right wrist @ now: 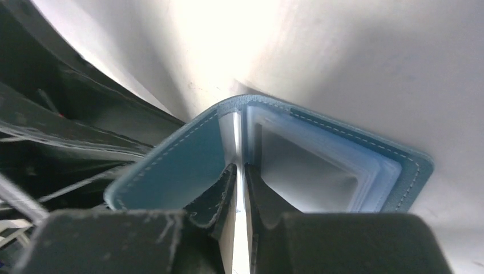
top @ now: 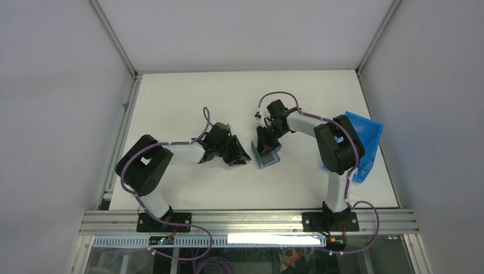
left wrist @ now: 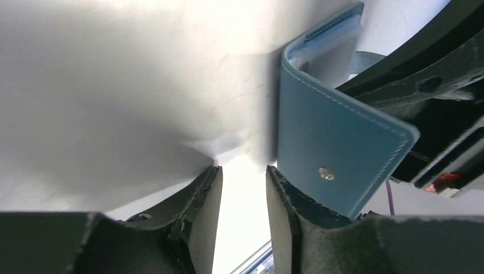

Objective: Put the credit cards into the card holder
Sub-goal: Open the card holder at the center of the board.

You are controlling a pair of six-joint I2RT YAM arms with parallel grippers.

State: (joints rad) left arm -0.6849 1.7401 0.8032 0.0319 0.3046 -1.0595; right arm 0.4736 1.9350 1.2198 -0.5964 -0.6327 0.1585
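Note:
The teal card holder (top: 268, 158) lies open in a V on its pocket side mid-table. In the right wrist view its bare teal flap (right wrist: 171, 165) is on the left and its stack of clear pockets (right wrist: 319, 165) on the right. My right gripper (right wrist: 240, 165) reaches into the V toward the fold, jaws almost together on a thin pale credit card (right wrist: 231, 134) seen edge-on. My left gripper (left wrist: 243, 171) is open and empty, just left of the holder's outer flap (left wrist: 331, 137) with its snap button. In the top view both grippers, left (top: 242, 157) and right (top: 266, 140), flank the holder.
A bright-blue plastic bin (top: 365, 137) sits at the table's right edge, partly behind the right arm (top: 337, 148). Aluminium frame rails (top: 122, 123) border the white table. Grey walls enclose the sides and back.

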